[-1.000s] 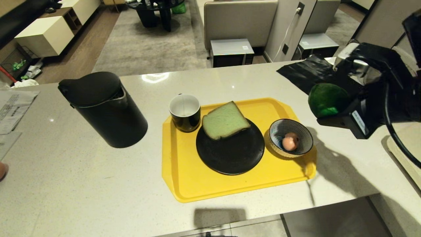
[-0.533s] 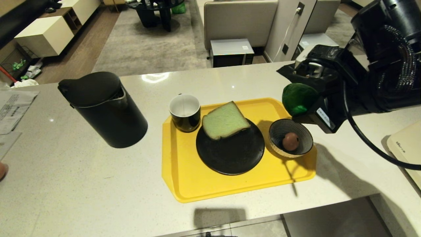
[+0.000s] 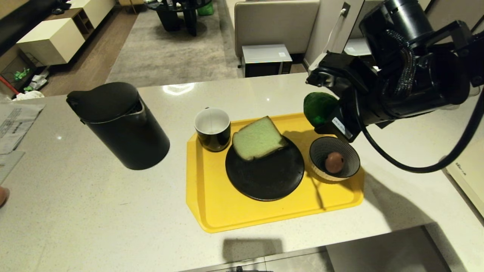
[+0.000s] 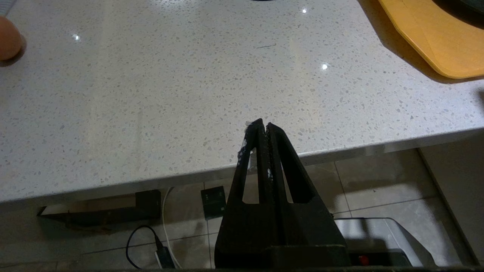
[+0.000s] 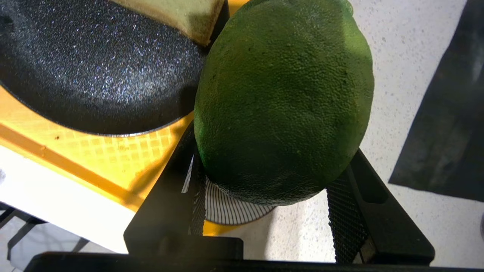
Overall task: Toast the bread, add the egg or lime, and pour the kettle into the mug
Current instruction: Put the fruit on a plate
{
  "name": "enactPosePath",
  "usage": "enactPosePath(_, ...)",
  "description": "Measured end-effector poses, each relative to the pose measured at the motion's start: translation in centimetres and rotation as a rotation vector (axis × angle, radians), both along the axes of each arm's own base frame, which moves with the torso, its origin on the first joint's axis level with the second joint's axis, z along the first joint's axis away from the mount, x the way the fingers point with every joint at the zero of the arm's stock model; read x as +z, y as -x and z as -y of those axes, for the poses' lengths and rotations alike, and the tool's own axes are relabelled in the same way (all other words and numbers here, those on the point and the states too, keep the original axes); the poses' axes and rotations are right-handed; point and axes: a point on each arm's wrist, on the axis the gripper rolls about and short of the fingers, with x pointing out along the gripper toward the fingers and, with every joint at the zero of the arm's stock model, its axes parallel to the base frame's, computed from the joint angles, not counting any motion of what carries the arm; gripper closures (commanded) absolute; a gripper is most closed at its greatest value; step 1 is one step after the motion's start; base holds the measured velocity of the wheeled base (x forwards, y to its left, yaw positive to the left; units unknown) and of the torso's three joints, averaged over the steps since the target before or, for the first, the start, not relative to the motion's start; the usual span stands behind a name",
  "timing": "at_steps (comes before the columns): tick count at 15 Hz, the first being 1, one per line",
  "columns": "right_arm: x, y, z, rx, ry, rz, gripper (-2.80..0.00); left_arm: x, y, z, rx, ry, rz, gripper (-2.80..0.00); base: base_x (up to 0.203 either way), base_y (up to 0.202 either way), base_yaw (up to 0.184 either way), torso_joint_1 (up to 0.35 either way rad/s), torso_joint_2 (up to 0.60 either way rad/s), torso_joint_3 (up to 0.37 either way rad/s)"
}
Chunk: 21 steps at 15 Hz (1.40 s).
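A home here: speckled stone table (image 3: 94,211) laid for breakfast, opening onto a living room with grey rug (image 3: 170,53), sofa (image 3: 276,22) and low cabinets (image 3: 49,39).

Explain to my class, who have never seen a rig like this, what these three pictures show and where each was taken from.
This is a two-armed robot at a counter. The wide picture comes from its head camera. There stand a kettle and a yellow tray with a mug, bread on a black plate, and a striped bowl holding an egg. The other two come from cameras on its wrists. The right gripper holds a lime between its jaws, above the tray's far right corner. The left gripper is shut and empty at the counter's near edge.
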Motion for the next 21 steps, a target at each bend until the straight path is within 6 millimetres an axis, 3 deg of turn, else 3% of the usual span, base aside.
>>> enactPosePath(3,-0.7,0.1,-0.2,0.024,0.053,-0.053,0.0,0.0,0.0,0.0,0.0,0.0,0.0,0.0,0.0,0.0,0.0,0.0,0.0,0.0)
enactPosePath(8,-3.1,2.5,-0.4,0.086,0.158,-0.196,0.0,0.0,0.0,0.0,0.0,0.0,0.0,0.0,0.0,0.0,0.0,0.0,0.0,0.0)
enactPosePath(15,-5.7,6.1,-3.7,0.195,0.188,-0.266,0.0,0.0,0.0,0.0,0.0,0.0,0.0,0.0,0.0,0.0,0.0,0.0,0.0,0.0)
enactPosePath(21,-6.6,5.4,-6.5,0.207,0.18,-0.202,0.0,0.0,0.0,0.0,0.0,0.0,0.0,0.0,0.0,0.0,0.0,0.0,0.0,0.0)
